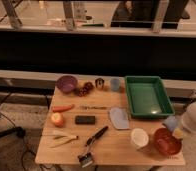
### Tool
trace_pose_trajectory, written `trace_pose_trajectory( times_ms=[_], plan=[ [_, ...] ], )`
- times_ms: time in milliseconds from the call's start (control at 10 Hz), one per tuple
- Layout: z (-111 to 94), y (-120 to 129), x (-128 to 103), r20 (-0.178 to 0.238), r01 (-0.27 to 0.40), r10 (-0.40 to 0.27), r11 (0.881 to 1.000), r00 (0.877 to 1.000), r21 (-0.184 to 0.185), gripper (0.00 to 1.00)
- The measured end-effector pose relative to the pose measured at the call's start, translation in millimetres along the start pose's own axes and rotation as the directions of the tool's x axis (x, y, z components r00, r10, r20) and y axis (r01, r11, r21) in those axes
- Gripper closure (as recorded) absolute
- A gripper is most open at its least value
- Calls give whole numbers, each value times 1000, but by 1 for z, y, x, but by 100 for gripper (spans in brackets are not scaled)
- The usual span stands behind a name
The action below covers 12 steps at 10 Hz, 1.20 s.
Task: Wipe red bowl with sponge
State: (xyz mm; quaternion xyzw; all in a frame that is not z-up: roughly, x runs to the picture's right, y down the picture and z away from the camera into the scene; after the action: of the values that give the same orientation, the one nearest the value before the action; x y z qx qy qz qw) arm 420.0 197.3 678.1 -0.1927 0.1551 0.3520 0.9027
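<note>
The red bowl [167, 142] stands at the table's front right corner, just right of a white cup [139, 138]. The light-blue sponge [170, 123] with a yellowish side hangs over the bowl's far right rim, at the tip of my white arm. My gripper [179, 129] comes in from the right edge of the camera view and is shut on the sponge. The arm's bulk hides most of it.
A green tray [165, 107] lies behind the bowl. On the wooden table [116, 152] sit a blue-grey cloth [119, 118], a black block [85, 120], a brush [92, 148], a carrot [63, 107] and a purple bowl [67, 83].
</note>
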Motion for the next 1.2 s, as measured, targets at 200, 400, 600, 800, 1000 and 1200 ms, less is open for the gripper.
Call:
trace_pose_trajectory(
  times_ms=[200, 400, 600, 800, 1000, 1200],
  plan=[
    [6, 4, 12, -17, -11, 11, 1000, 1000, -7, 99],
    [19, 27, 9, -42, 33, -35, 999, 999, -33, 99],
    [29, 36, 4, -49, 51, -54, 997, 997, -64, 99],
    [34, 36, 1, -47, 44, -48, 996, 998, -82, 99],
    [36, 27, 4, -50, 21, -25, 996, 998, -81, 99],
    [37, 19, 5, -52, 4, -7, 997, 999, -71, 99]
  ],
)
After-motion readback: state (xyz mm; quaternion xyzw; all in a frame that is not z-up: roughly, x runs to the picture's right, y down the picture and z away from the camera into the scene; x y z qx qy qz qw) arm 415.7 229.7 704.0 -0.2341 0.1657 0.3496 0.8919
